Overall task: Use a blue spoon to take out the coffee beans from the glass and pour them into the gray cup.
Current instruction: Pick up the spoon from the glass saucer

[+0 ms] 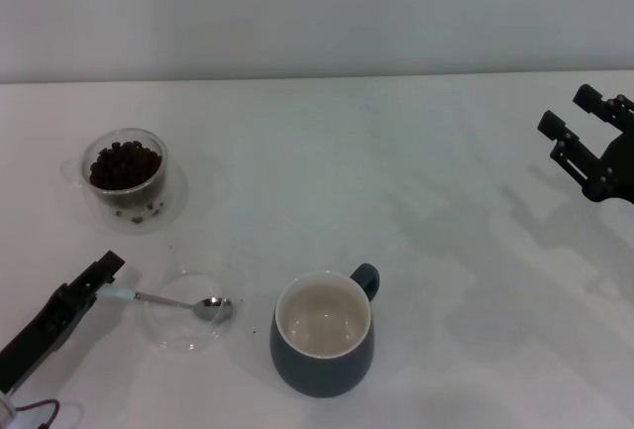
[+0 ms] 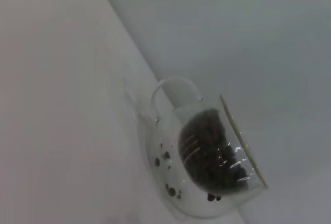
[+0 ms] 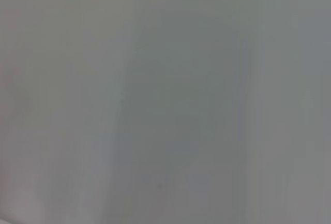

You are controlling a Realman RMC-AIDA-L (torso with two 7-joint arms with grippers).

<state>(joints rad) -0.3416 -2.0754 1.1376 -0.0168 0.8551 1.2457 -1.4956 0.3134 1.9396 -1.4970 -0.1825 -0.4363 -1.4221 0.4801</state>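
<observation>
The blue spoon [image 1: 168, 300] lies level at the front left, its silver bowl resting over a shallow clear dish [image 1: 188, 335]. My left gripper [image 1: 102, 280] is closing on the end of its pale blue handle. The glass [image 1: 125, 169] holding the coffee beans [image 1: 124, 163] stands behind it at the far left. The left wrist view shows the same glass [image 2: 170, 131] and beans [image 2: 212, 151] close up. The gray cup [image 1: 322, 360], its cream inside bare, sits to the right of the dish. My right gripper [image 1: 580, 117] hangs open at the far right, away from everything.
The glass stands on the table, with a few dark specks in its clear lower part. A few stray crumbs dot the white table [image 1: 446, 201] near the dish. The right wrist view shows only plain grey surface.
</observation>
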